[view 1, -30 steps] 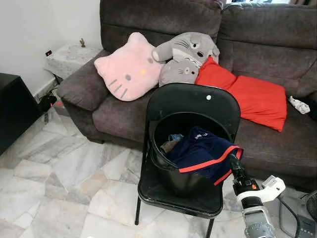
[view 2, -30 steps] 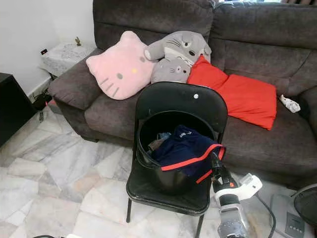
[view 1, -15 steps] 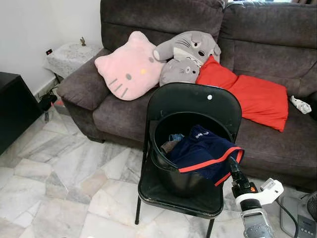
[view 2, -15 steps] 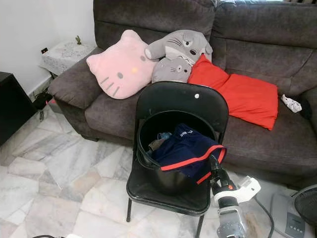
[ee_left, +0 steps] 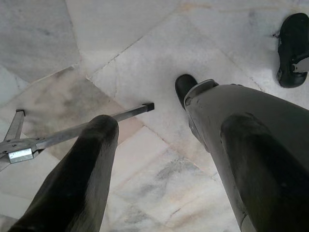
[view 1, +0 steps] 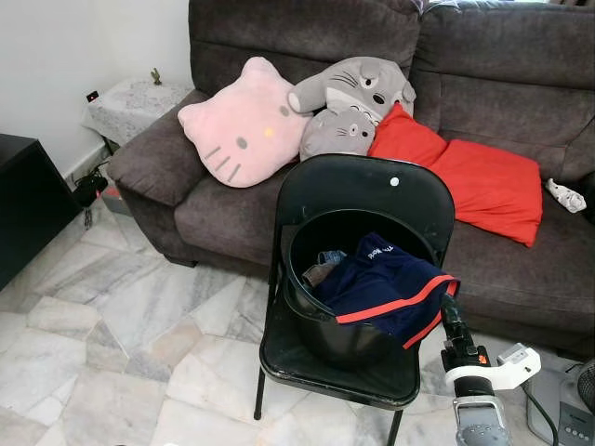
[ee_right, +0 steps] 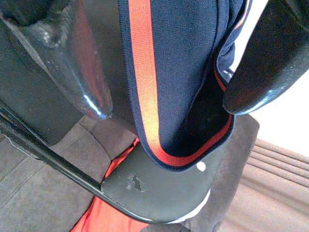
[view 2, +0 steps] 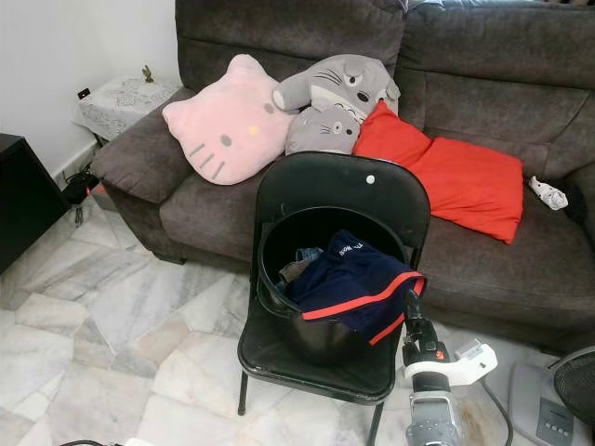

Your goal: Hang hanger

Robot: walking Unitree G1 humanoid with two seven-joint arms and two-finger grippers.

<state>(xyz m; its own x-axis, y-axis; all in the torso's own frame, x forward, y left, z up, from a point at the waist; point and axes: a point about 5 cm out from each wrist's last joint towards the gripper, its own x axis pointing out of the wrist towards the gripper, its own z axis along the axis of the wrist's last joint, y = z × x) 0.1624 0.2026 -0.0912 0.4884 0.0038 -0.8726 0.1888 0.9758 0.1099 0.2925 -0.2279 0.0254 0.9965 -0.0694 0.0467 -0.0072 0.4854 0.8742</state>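
Our left gripper (ee_left: pixel 159 169) hangs idle over the marble floor (ee_left: pixel 145 58), its two black fingers (ee_left: pixel 82 179) spread well apart, with a thin metal bar (ee_left: pixel 91 121) lying on the tiles beneath them. We see no hanger anywhere in these pictures, so we cannot tell where the task's thing is.

Going left to right in the head views, we have a black cabinet (view 1: pixel 23 200) at nine o'clock against the white wall, then a small side table (view 1: pixel 130 107) with a lace cover at about ten o'clock. Next comes the dark grey sofa (view 1: pixel 232 209), bearing a pink cat-face cushion (view 1: pixel 244 125), two grey plush toys (view 1: pixel 353 102) just beside it, and a red cushion (view 1: pixel 474 181) further on towards two o'clock.

In front of the sofa, near the middle, stands a black folding chair (view 1: pixel 367 190). On its seat sits a black bucket (view 1: pixel 339 334), and a navy garment with red trim (view 1: pixel 386 283) lies in it and drapes over the rim on the five o'clock side.

Our right gripper (view 1: pixel 450 311) points up at about five o'clock, just beside the chair's edge, its tips at the hanging hem of the garment. In the right wrist view its fingers (ee_right: pixel 72 63) stand wide, one on each side of the hanging cloth, not closed on it.
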